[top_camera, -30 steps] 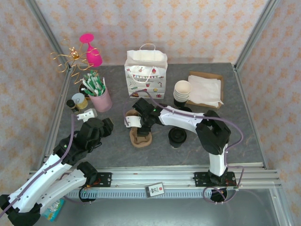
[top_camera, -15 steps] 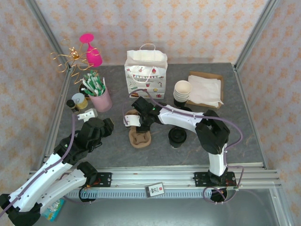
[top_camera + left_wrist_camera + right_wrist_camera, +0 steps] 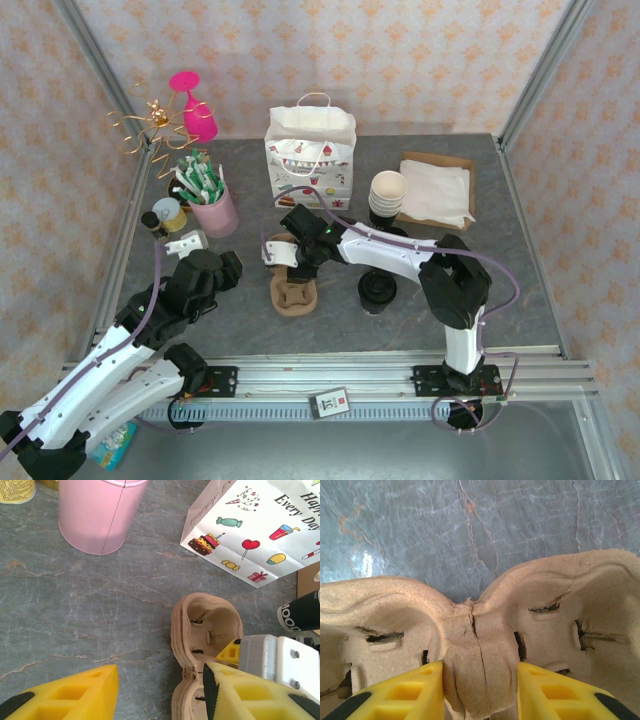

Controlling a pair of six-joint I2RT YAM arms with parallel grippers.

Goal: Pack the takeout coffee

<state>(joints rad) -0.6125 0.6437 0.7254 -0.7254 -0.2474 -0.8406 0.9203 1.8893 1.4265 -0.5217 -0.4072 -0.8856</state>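
Pulp carrier (image 3: 480, 630) is being clamped at its cracked centre ridge by the right gripper (image 3: 480, 692) — lifting there could be tearing it. The left gripper (image 3: 159, 687) is hovering, jaws apart, empty. The takeout coffee (image 3: 377, 290) is standing on the tabletop (image 3: 520, 290) beside the carrier, risking a knock.

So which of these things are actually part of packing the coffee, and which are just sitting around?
For the job: takeout coffee; cardboard cup carrier, gripped by the right pincer; probably the paper gift bag.
Just lying about: stack of lidless cups; napkins; pink pot of sachets; pink glass; gold wire ornament.
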